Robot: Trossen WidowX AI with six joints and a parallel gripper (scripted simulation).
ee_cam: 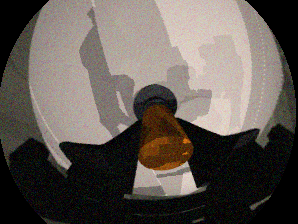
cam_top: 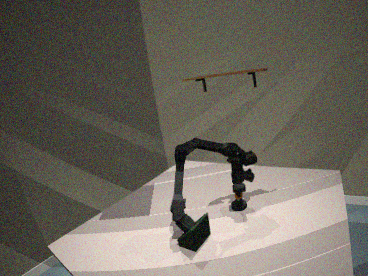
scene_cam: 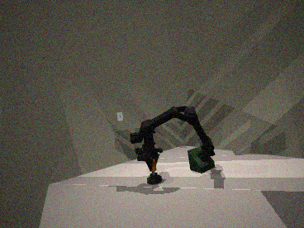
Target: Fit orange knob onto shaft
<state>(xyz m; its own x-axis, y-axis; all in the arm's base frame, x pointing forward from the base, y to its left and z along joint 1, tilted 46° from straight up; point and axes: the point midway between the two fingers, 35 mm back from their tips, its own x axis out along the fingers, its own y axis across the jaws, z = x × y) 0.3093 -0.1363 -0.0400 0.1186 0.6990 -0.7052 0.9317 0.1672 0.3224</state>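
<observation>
The orange knob (cam_top: 238, 197) (scene_cam: 154, 166) (ee_cam: 165, 150) stands roughly upright between the fingers of my gripper (cam_top: 238, 193) (scene_cam: 153, 162) (ee_cam: 158, 121). The gripper points down and is shut on the knob. The dark round pedestal (cam_top: 239, 205) (scene_cam: 154, 178) (ee_cam: 154, 92) is directly below, with the knob's lower end over its middle and very close to it. The silver shaft cannot be made out clearly. The knob's hole and the flat sides are hidden, so I cannot tell how they line up or whether the knob touches the pedestal.
The arm's dark green base block (cam_top: 196, 235) (scene_cam: 200, 160) stands on the pale table (cam_top: 310, 225) (scene_cam: 144, 211), beside the pedestal. The arm arches between them. An orange-brown shelf (cam_top: 225, 74) on black brackets is on the wall behind. Shadows fall across the table.
</observation>
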